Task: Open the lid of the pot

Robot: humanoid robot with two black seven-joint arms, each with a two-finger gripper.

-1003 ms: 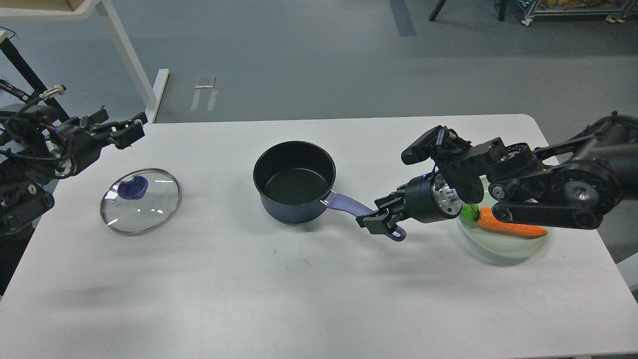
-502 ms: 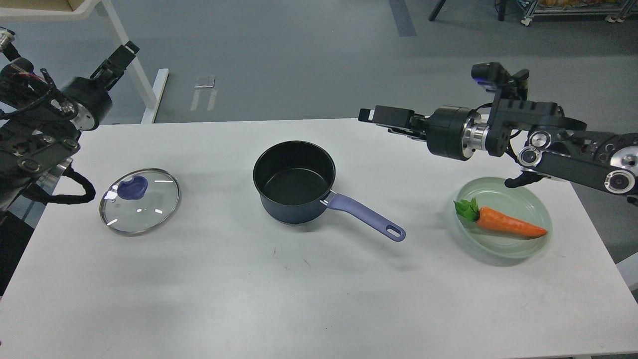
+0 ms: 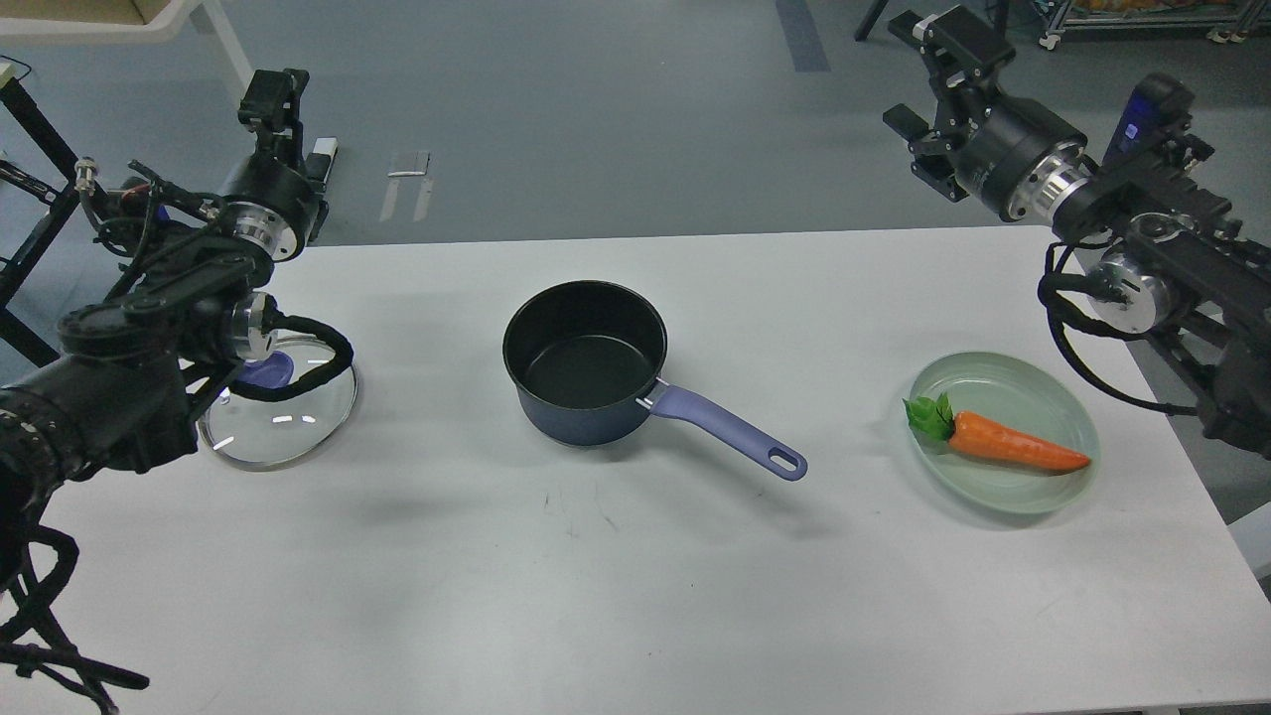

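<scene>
The dark blue pot [image 3: 586, 362] stands uncovered in the middle of the white table [image 3: 635, 576], with its purple handle [image 3: 730, 434] pointing to the front right. The glass lid [image 3: 293, 417] with a purple knob [image 3: 270, 371] lies flat on the table to the pot's left, partly hidden by my left arm. My left gripper [image 3: 271, 94] is raised high beyond the table's far left edge, holding nothing; its fingers cannot be told apart. My right gripper [image 3: 921, 74] is raised beyond the far right corner, open and empty.
A pale green plate [image 3: 1033, 497] with an orange toy carrot [image 3: 1013, 449] sits at the right of the table. My left forearm and its cable hang over the lid. A white table leg [image 3: 233, 45] stands behind at the left.
Both arms have swung up and back from the table. The right gripper left the pot handle and rose to the far right. The left gripper rose and turned upward. Pot and lid stayed put.
</scene>
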